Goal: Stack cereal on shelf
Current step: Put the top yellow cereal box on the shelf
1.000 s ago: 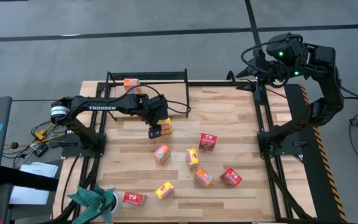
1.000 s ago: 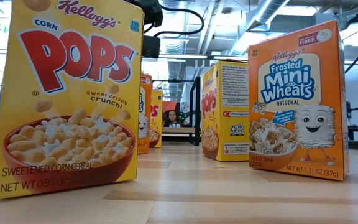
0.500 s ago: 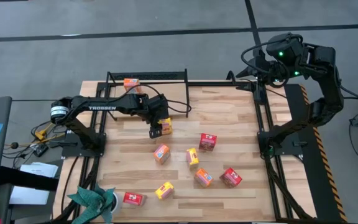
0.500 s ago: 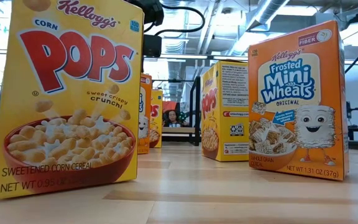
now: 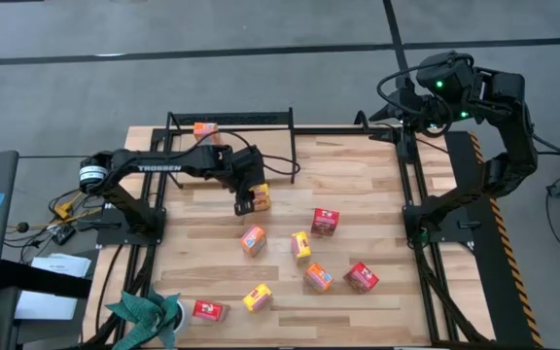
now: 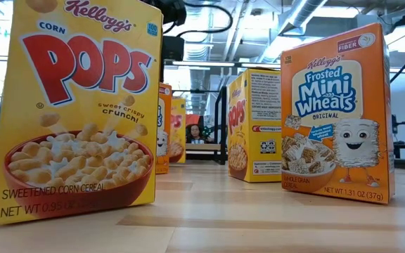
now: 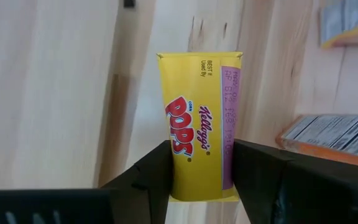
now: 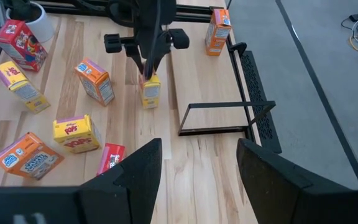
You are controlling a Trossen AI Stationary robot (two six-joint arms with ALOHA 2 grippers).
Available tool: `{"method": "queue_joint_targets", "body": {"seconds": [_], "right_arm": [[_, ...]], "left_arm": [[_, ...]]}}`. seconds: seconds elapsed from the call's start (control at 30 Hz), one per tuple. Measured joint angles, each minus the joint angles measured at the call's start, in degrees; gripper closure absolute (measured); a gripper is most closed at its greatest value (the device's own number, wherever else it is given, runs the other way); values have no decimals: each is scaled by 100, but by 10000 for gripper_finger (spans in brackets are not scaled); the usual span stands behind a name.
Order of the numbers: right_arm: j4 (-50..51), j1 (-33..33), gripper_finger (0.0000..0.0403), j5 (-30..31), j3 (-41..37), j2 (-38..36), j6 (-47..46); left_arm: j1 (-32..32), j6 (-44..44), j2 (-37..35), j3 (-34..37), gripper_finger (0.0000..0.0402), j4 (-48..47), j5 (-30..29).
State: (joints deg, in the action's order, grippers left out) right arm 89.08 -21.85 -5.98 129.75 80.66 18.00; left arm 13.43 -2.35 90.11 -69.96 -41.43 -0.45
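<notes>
Altogether 9 cereal boxes (image 5: 321,223); 1 shelf (image 5: 229,119).

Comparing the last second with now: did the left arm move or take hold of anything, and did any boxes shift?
The left gripper closed on the yellow Corn Pops box. It stays near the shelf, its fingers now holding the box. The right gripper waits open beyond the table's far right corner. The orange box on the shelf and all loose boxes kept their places.
</notes>
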Motion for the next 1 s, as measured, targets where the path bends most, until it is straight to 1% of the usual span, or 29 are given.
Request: {"method": "queue_joint_targets", "body": {"seconds": [0.13, 0.27, 0.4, 0.5, 0.63, 0.73, 0.87, 1.0], "right_arm": [[1, 2, 171, -1, 0, 0, 0], [2, 2, 171, -2, 0, 0, 0], [1, 1, 171, -2, 0, 0, 0], [2, 1, 171, -1, 0, 0, 0], [2, 1, 171, -2, 1, 0, 0], [-4, 2, 171, -2, 1, 11, 0], [-16, -11, 171, -1, 2, 43, -16], [-95, -13, 171, 0, 4, 121, -15]], "left_arm": [[11, -224, 0, -516, 266, -398, -32], [142, -796, 0, -1227, 266, -1073, -254], [535, -1310, -1, -1939, 266, -1652, -370], [994, -1485, -2, -2289, 266, -1674, -363], [1670, -1800, -3, -2369, 266, -1731, -316], [2137, -2142, 6, -2366, 266, -1726, 18], [2615, -2469, 144, -2360, 266, -1617, 204], [2930, -2727, 408, -2368, 266, -1562, 543]]}}
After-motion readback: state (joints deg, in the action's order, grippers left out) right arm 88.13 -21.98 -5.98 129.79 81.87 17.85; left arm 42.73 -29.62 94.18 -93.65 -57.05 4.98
